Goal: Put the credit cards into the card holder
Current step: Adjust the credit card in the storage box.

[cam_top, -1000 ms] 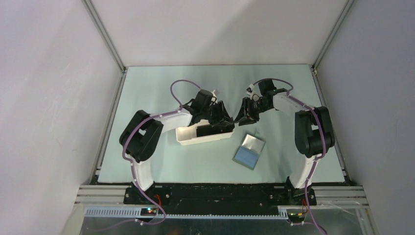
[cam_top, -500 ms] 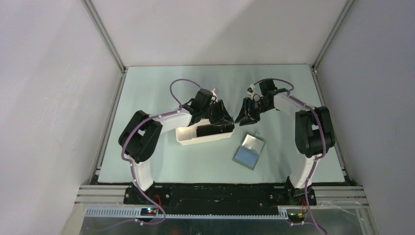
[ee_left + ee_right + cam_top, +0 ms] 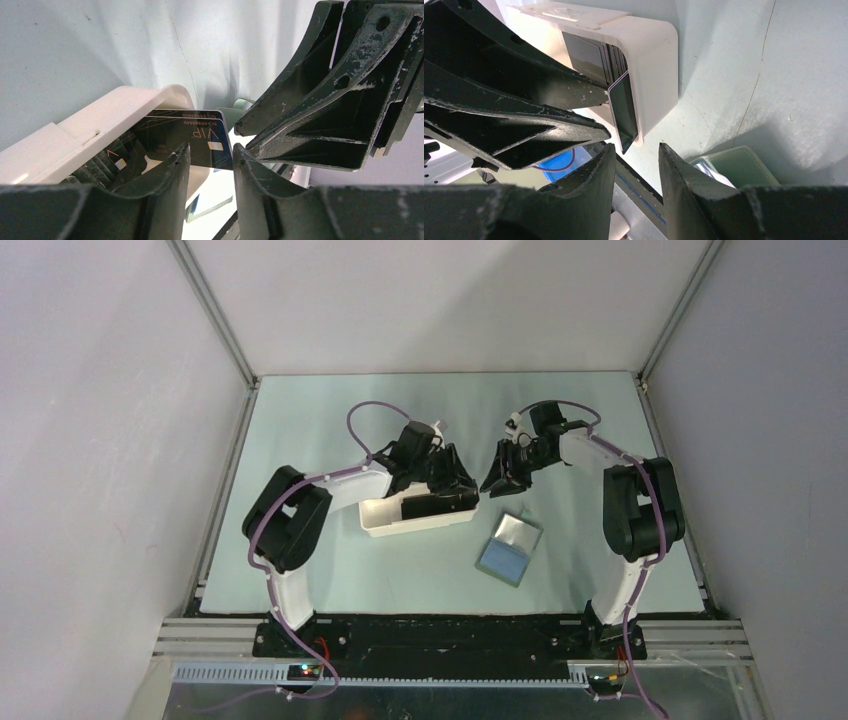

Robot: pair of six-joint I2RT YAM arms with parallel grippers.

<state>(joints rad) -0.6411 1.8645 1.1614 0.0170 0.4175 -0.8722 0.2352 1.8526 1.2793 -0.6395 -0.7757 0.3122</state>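
Several dark credit cards (image 3: 425, 507) stand in the white tray (image 3: 385, 520). One "VIP" card (image 3: 200, 135) sticks out over the tray's right end, tilted (image 3: 623, 112). My left gripper (image 3: 464, 487) is open over that end, and its fingertips (image 3: 186, 150) are against the protruding card. My right gripper (image 3: 491, 483) is open and faces it from the right; the card's lower corner hangs just above its fingertip gap (image 3: 636, 146). In the left wrist view the right gripper's fingers (image 3: 320, 100) reach the card's right edge. The grey-green card holder (image 3: 510, 548) lies open on the table, its blue-grey inside up, and also shows in the right wrist view (image 3: 734, 162).
The tray's end wall (image 3: 654, 45) stands between the two grippers. The enclosure's side walls and metal frame posts (image 3: 215, 330) border the table. The arm bases sit on the black rail (image 3: 450, 635) at the near edge.
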